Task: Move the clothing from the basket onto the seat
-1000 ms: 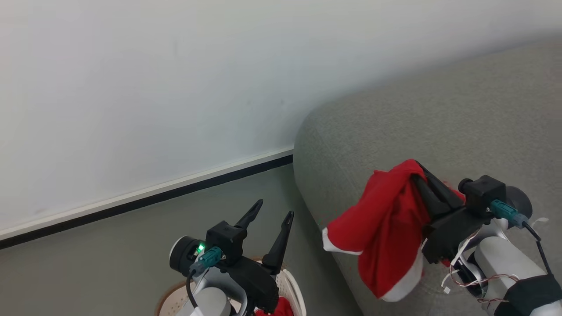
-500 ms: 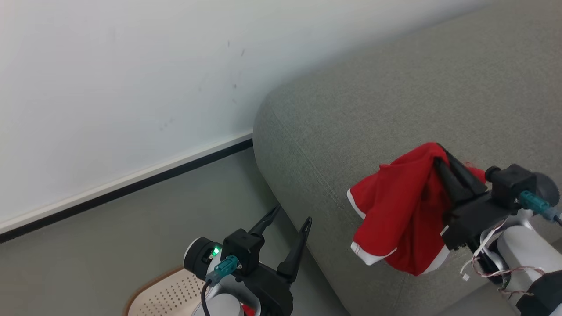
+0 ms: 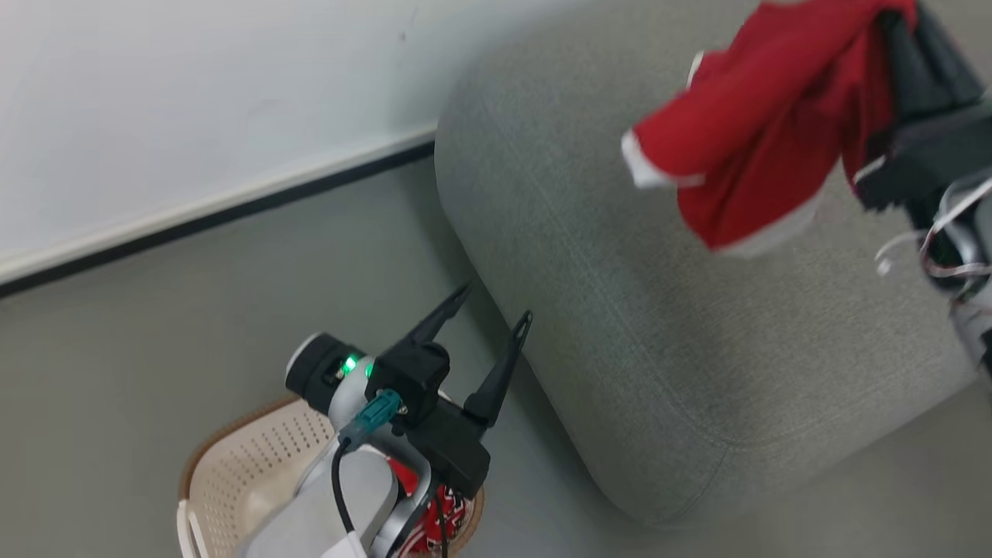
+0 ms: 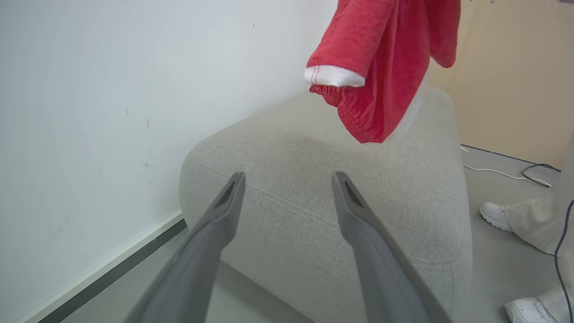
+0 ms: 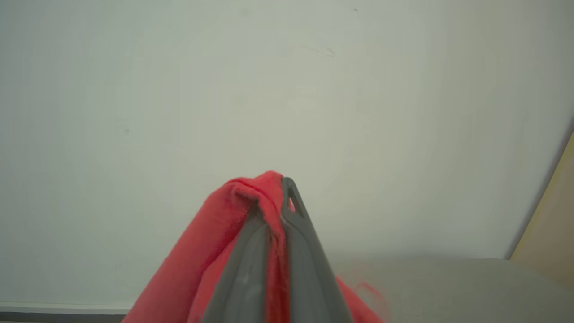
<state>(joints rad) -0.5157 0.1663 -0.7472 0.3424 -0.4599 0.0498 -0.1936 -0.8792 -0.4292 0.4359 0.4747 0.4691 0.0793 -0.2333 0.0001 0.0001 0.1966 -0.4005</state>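
My right gripper is shut on a red garment with white trim, part of the clothing, which hangs in the air above the grey seat. In the right wrist view the two fingers pinch the red cloth at the right gripper's tips. My left gripper is open and holds nothing, beside the seat's near corner and above the cream basket. More red clothing lies in the basket, mostly hidden by the left arm. The left wrist view looks past the left gripper at the seat and the hanging garment.
A white wall with a dark skirting strip runs behind the seat, with grey floor between wall and basket. A person's white shoes and a cable are on the floor beyond the seat's far side.
The head camera has tilted down, bringing more of the basket into view. My right gripper has carried the red garment up and farther over the seat. The left gripper stays open.
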